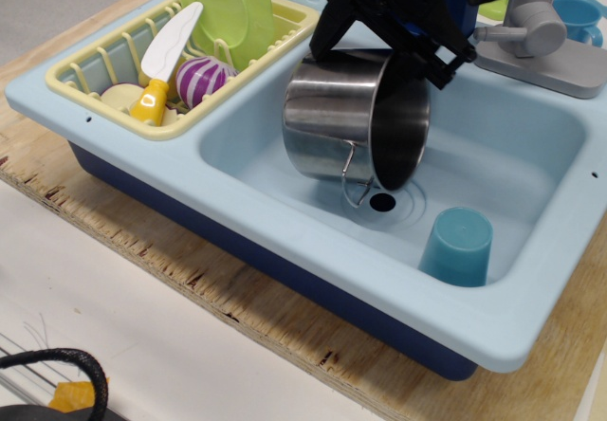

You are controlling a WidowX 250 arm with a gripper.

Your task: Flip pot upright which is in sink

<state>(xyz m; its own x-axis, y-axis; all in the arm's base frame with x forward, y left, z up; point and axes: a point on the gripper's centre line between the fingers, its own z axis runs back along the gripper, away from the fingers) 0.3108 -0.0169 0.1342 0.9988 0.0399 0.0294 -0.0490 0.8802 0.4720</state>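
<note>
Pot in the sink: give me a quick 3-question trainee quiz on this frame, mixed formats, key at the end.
1. True or false: the pot stands upright on the floor of the sink.
2. Multiple choice: which way does the pot's opening face? A) straight up B) sideways, toward the right of the picture C) flat down on the basin floor
3. Fill in: the teal cup stands in the sink with its closed end ____.

Key
1. False. It is tipped on its side, with the hand at its upper rim.
2. B
3. up
</note>
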